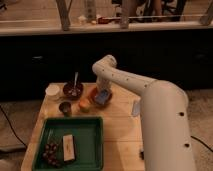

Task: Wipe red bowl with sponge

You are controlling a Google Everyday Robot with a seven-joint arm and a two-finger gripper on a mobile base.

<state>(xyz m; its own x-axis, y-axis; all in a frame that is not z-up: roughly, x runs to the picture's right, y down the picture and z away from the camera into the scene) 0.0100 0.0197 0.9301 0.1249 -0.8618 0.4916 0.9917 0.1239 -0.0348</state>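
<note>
The red bowl (pixel 94 93) sits on the wooden table (pixel 120 135) behind the green tray, partly hidden by my arm. A blue sponge (pixel 102 97) lies in the bowl. My gripper (pixel 101 91) reaches down from the white arm straight onto the sponge inside the bowl.
A green tray (pixel 90 145) at the front holds a block and dark fruit. A dark bowl with a spoon (pixel 73 90), a white cup (pixel 52 91), a small dark cup (pixel 65 107) and an orange fruit (pixel 84 105) stand left of the red bowl. A counter edge runs behind.
</note>
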